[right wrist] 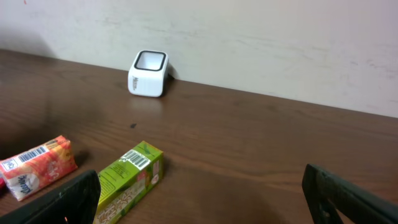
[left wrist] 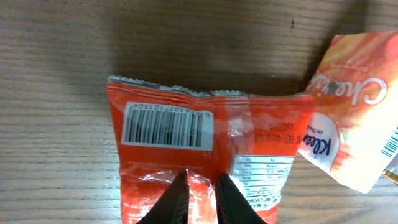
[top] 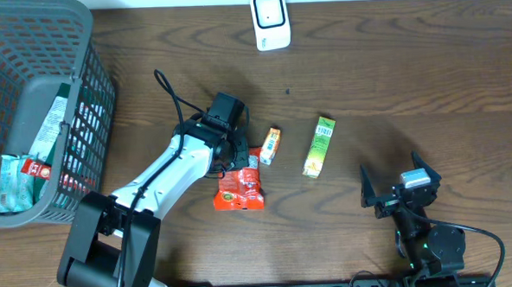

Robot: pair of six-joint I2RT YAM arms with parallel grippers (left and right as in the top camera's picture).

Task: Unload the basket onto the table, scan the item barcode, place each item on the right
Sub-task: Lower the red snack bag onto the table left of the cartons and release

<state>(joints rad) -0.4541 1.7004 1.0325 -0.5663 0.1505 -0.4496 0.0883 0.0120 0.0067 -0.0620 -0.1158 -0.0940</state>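
It looked like a mock shop checkout: a white barcode scanner [top: 270,20] on the wooden worktop [top: 426,75], a grey shopping basket [top: 98,90] well left of it, packaged goods [top: 319,146] lying near it.

**Gloss and Grain**

The red pouch [left wrist: 186,143] is crinkled, glossy plastic film, catching light. The tissue pack [left wrist: 354,118] has a smooth, shiny wrap. The green carton [right wrist: 132,176] looks like printed card, the scanner [right wrist: 148,74] smooth white plastic. My left gripper [left wrist: 200,182] is matt black. The bench [left wrist: 56,50] is dark, grained wood, fairly matt.
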